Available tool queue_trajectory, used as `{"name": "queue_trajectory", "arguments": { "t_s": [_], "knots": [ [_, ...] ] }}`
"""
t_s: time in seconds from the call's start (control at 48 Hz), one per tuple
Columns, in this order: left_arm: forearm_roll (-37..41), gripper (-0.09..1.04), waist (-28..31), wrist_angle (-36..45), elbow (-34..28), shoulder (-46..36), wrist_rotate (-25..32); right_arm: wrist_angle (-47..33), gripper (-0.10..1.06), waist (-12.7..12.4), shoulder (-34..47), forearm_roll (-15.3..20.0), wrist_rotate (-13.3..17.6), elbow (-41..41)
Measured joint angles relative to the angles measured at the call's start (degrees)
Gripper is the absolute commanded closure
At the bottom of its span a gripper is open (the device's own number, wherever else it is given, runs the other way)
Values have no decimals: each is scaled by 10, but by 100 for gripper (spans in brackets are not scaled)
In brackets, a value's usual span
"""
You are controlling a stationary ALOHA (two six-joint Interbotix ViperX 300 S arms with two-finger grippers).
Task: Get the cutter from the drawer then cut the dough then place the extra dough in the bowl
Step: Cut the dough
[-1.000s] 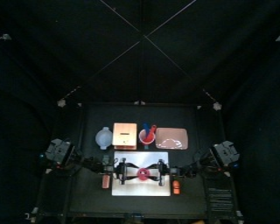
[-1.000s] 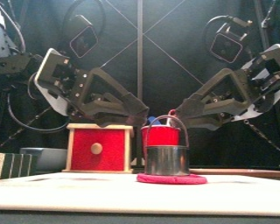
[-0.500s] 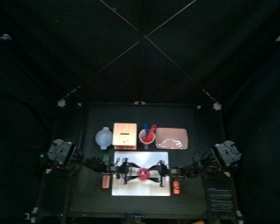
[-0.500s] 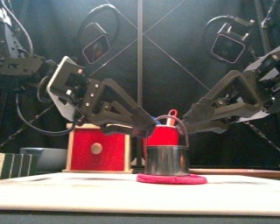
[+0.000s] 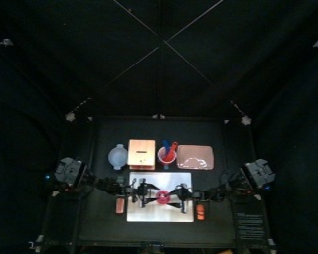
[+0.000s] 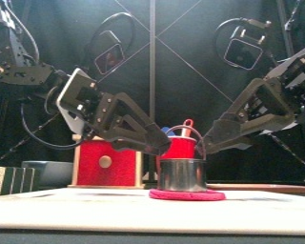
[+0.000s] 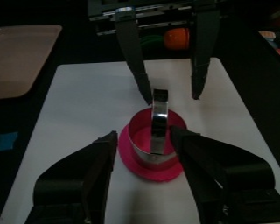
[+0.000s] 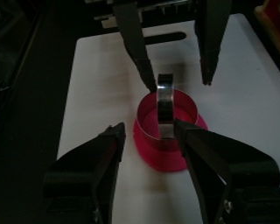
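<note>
**Pink dough (image 6: 187, 195) with the cutter (image 6: 181, 174) on top, mid-board**

So the cutter stands upright on the dough, middle of the white board (image 5: 146, 213), with bare board all round out to the edges. Flanking it are the left tool (image 7: 147, 136) and right tool (image 8: 152, 129), jaws spread wide, gripping nothing. Behind the board: wooden box (image 5: 142, 152) and pink tray (image 5: 197, 155).

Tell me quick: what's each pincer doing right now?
Left pincer: open, empty, at the cutter.
Right pincer: open, empty, at the cutter's other side.
</note>
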Motion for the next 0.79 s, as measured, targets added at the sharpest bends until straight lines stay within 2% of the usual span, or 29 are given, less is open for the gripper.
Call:
{"name": "queue_trajectory", "arguments": {
  "t_s": [0.229,0.5,0.625,0.792],
  "knots": [
    [7,8,1,0,-5,3,2,1,32,-3,0,-3,-2,1],
    [29,9,-4,25,-6,3,3,6,35,-15,0,-8,-1,0],
    [34,14,-5,36,-10,3,0,7,35,-17,0,-9,-2,-1],
    [39,28,-6,39,-11,3,3,13,35,-19,0,-11,-2,-1]
  ]
}}
